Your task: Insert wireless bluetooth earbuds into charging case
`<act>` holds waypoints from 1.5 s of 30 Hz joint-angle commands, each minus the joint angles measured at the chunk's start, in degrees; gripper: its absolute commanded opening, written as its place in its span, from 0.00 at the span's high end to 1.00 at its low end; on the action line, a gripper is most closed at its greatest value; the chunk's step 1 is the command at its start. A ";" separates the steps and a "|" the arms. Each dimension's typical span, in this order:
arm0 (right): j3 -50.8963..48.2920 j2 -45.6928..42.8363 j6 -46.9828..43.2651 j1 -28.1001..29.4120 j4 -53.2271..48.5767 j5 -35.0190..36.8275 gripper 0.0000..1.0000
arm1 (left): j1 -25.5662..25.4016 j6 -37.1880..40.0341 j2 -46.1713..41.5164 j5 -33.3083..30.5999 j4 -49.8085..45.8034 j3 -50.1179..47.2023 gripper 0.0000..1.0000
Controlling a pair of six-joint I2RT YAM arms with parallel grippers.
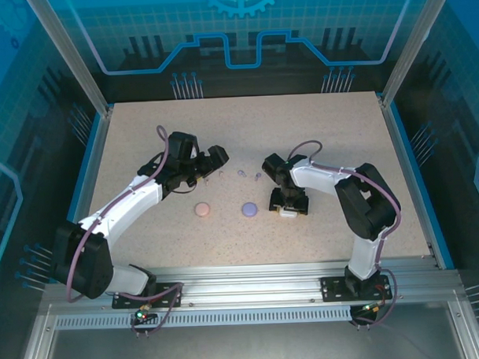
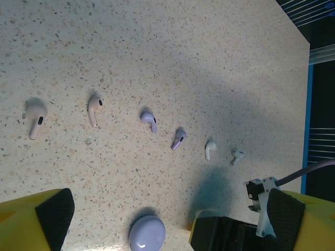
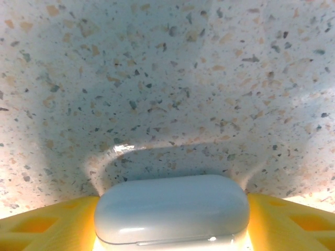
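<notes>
Six tiny earbuds lie in a row on the speckled table: two pale pink (image 2: 35, 117) (image 2: 94, 109), two purple (image 2: 149, 120) (image 2: 179, 138), two white (image 2: 210, 149) (image 2: 237, 155). A round purple case (image 2: 147, 234) (image 1: 249, 209) and a pink case (image 1: 202, 208) sit nearer, both closed. My left gripper (image 1: 204, 166) (image 2: 170, 219) hovers wide open over the row, holding nothing. My right gripper (image 1: 288, 208) (image 3: 170, 222) points down at the table. A closed white charging case (image 3: 170, 209) (image 1: 289, 212) sits between its yellow fingers (image 3: 47, 225), touching both.
The right arm's black wrist (image 2: 225, 235) stands close to the purple case, to the right of the earbud row. A blue rim (image 1: 404, 174) and metal posts border the table. The far half of the table (image 1: 245, 124) holds no objects.
</notes>
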 commanded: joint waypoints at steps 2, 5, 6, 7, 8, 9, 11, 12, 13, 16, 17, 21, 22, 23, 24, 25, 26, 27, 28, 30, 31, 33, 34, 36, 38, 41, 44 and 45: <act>-0.30 2.66 0.29 0.43 0.79 2.26 0.31 | -0.56 1.17 0.44 1.39 -0.20 0.25 0.01; -0.36 2.61 -0.15 0.43 1.17 1.77 0.35 | -0.56 0.86 0.13 1.70 0.64 -0.38 0.01; -0.51 2.40 -0.24 0.43 1.32 1.72 0.36 | -0.57 0.72 0.08 2.17 1.30 -0.64 0.01; -0.80 1.89 -0.11 0.41 1.40 1.57 0.37 | -0.55 0.65 -0.13 3.36 2.47 -1.01 0.01; -1.18 1.14 0.07 0.34 1.64 1.25 0.38 | -0.53 -0.24 -0.22 4.42 4.46 -1.64 0.01; -1.55 0.17 0.25 0.33 1.95 0.94 0.39 | -0.55 -1.62 -0.27 5.41 5.65 -2.01 0.01; -2.43 -2.88 1.02 0.15 2.68 0.38 0.40 | -0.62 -4.14 -0.27 7.20 7.62 -2.58 0.01; -2.53 -4.35 1.31 0.03 2.87 -0.03 0.40 | -0.67 -4.86 -0.27 7.57 7.91 -2.68 0.01; -2.58 -5.88 1.81 -0.17 3.05 -0.26 0.41 | -0.94 -5.23 -0.44 7.49 8.12 -3.05 0.01; -2.00 -9.73 3.21 -1.44 3.36 -1.84 0.41 | -1.63 -6.19 -1.47 7.86 14.10 -7.06 0.01; -1.65 -10.65 3.83 -2.19 3.79 -2.76 0.41 | -2.01 -6.75 -1.58 8.05 17.74 -8.65 0.01; -0.35 -12.63 7.81 -5.43 6.00 -6.76 0.41 | -4.33 -6.55 -0.13 6.99 29.98 -13.86 0.01; -0.06 -12.83 9.34 -6.43 6.93 -7.99 0.41 | -5.28 -5.96 0.69 6.40 32.54 -14.66 0.01; 0.37 -12.70 11.20 -7.38 7.42 -8.78 0.41 | -6.17 -5.46 1.53 5.58 35.02 -15.58 0.01; 0.69 -12.51 12.80 -8.12 8.21 -10.02 0.41 | -6.96 -5.15 2.30 4.96 37.42 -16.23 0.01; 1.03 -12.11 14.50 -8.88 9.17 -11.40 0.41 | -7.82 -5.07 3.23 4.28 40.24 -16.91 0.01; 1.47 -11.53 16.32 -9.45 9.63 -12.50 0.41 | -8.68 -4.92 4.09 3.52 42.28 -17.37 0.01; 2.05 -10.74 18.04 -10.05 10.53 -13.89 0.41 | -9.64 -4.73 5.09 2.66 45.22 -17.93 0.01; 2.92 -9.59 19.51 -10.40 11.27 -15.41 0.42 | -10.60 -4.63 5.96 1.54 47.67 -18.24 0.01; 5.33 -7.20 21.36 -10.73 10.99 -17.49 0.42 | -12.52 -4.47 7.80 -1.20 51.46 -18.68 0.01; 6.60 -6.09 21.99 -10.64 10.37 -17.74 0.42 | -13.68 -4.35 8.67 -2.89 53.35 -18.78 0.01; 7.82 -4.94 23.64 -10.68 9.79 -18.08 0.42 | -15.38 -3.70 10.55 -4.64 54.93 -17.93 0.01; 7.95 -4.77 24.70 -10.69 10.01 -18.28 0.42 | -16.12 -3.41 11.69 -5.00 55.19 -17.29 0.01; 8.21 -4.75 26.21 -10.77 10.28 -18.31 0.42 | -17.27 -2.94 13.86 -5.36 56.33 -16.32 0.01; 9.19 -4.84 26.88 -10.82 9.65 -18.08 0.42 | -17.99 -3.04 16.16 -5.49 57.17 -15.53 0.02; 11.54 -4.66 26.98 -10.83 7.86 -17.72 0.41 | -18.41 -3.92 19.34 -5.55 59.75 -14.59 0.08; 12.77 -4.94 27.24 -10.78 6.97 -17.68 0.42 | -18.71 -4.20 22.13 -5.52 61.05 -12.89 0.13; 12.96 -5.05 27.33 -10.73 6.90 -17.84 0.41 | -18.85 -4.06 22.84 -5.56 61.22 -12.35 0.15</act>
